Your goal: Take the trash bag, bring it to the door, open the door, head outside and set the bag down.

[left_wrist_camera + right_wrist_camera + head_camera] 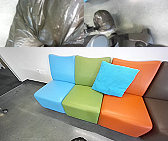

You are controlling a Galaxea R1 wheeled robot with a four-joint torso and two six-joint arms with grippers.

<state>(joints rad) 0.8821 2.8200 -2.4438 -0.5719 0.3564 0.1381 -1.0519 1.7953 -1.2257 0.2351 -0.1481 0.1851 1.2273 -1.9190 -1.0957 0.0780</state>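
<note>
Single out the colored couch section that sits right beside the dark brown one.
The orange section. It alone meets the brown section; the green section lies between orange and light blue, and the light blue section touches only green.

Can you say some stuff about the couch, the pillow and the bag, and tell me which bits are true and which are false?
1. The green seat is between the blue seat and the orange seat. True.
2. The pillow is on the floor. False: it is on the couch.
3. The bag is shiny. True.
4. The bag is bright pink. False: it is dark.
5. The wall is white. True.
</note>
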